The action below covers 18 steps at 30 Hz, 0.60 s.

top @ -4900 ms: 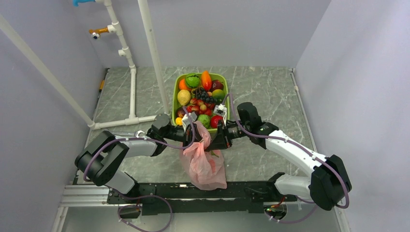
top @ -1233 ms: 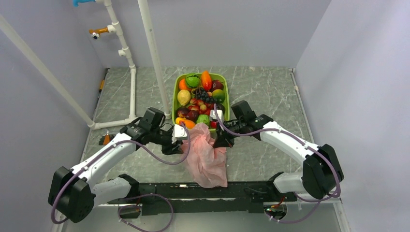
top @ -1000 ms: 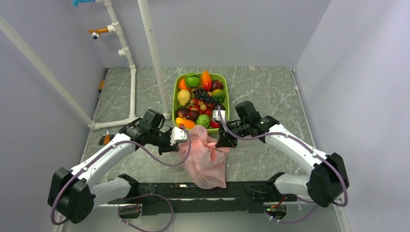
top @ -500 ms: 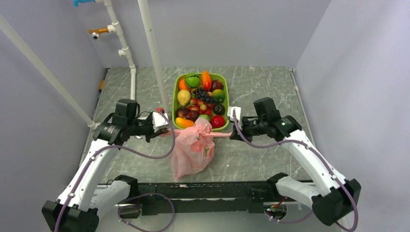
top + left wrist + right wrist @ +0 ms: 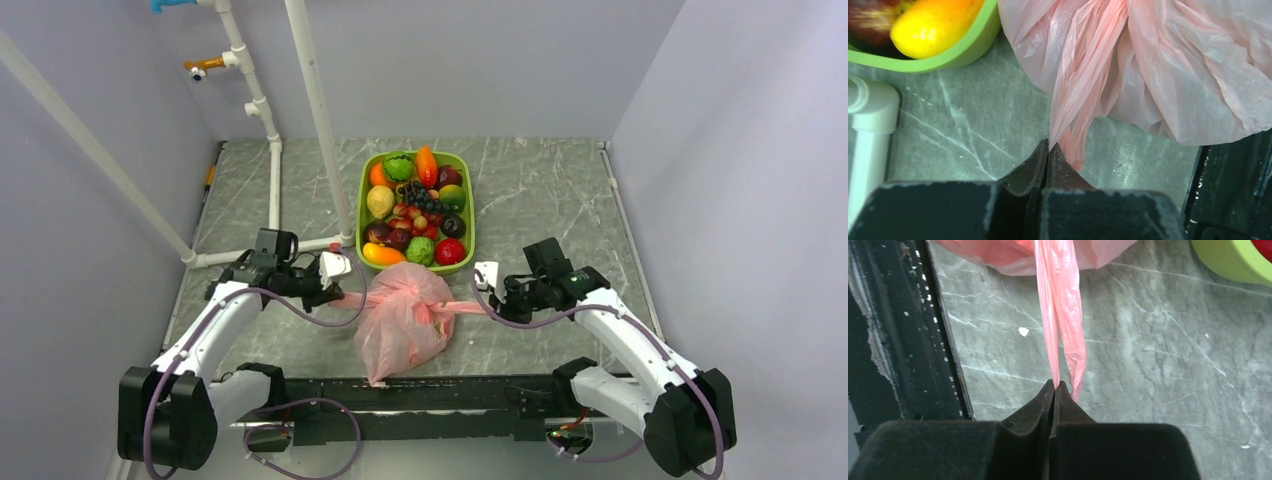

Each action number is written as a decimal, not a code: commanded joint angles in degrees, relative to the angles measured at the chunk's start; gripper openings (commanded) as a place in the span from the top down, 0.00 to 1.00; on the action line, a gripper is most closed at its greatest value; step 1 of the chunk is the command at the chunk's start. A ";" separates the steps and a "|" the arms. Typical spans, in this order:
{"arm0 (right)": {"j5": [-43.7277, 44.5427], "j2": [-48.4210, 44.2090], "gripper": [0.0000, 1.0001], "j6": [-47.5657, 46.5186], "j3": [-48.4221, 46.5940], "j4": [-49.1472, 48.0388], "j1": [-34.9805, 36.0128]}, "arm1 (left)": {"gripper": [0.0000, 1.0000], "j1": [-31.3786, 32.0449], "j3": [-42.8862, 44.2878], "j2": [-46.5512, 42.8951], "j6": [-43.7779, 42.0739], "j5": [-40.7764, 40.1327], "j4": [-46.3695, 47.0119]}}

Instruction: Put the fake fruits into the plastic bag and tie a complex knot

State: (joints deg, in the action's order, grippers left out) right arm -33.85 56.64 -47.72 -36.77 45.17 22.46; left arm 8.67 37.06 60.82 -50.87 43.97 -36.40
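You see the plastic bag on the counter, just beside the green tray. Your left tool and right tool each clench one stretched handle strip of it.

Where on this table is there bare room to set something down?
Bare marble lies right of the green tray and left of it between the white pipes. Crowded around the plastic bag, its handles pinched by the left gripper and right gripper.
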 commanded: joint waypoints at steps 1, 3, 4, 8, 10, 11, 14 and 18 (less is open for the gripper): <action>12.59 0.20 1.00 -3.73 -1.13 9.82 -3.64 | 1.00 -3.47 3.31 -1.86 -4.70 -10.05 3.13; 12.93 -0.54 1.00 -4.58 -3.47 12.75 -4.54 | 1.00 -3.92 7.05 -4.01 -6.46 -4.33 -0.43; 13.26 -0.95 1.00 -5.54 -4.31 14.32 -5.31 | 1.00 -4.06 8.23 -5.31 -6.39 -2.42 -0.67; 14.66 -2.67 1.00 -12.20 -3.17 18.62 -10.62 | 1.00 -7.25 9.04 -5.39 -14.37 1.98 -4.86; 13.92 -2.43 1.00 -13.43 -2.66 18.13 -12.65 | 1.00 -9.73 7.94 -2.62 -19.69 2.86 -7.25; 13.49 -1.61 1.00 -13.16 -2.62 17.57 -12.77 | 1.00 -10.37 7.22 -1.04 -21.09 2.38 -7.15; 10.62 2.34 1.00 -12.23 -2.60 15.22 -12.70 | 1.00 -10.03 5.27 3.42 -21.60 1.25 -3.48; 3.80 7.92 1.00 -10.11 -6.75 13.48 -11.52 | 1.00 -6.27 6.88 5.95 -17.25 1.92 -1.64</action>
State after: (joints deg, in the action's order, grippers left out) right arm -37.28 60.47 -57.34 -40.91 50.83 12.51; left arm 3.01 42.06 66.13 -66.67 55.48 -41.28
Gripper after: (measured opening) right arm 0.009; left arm 0.011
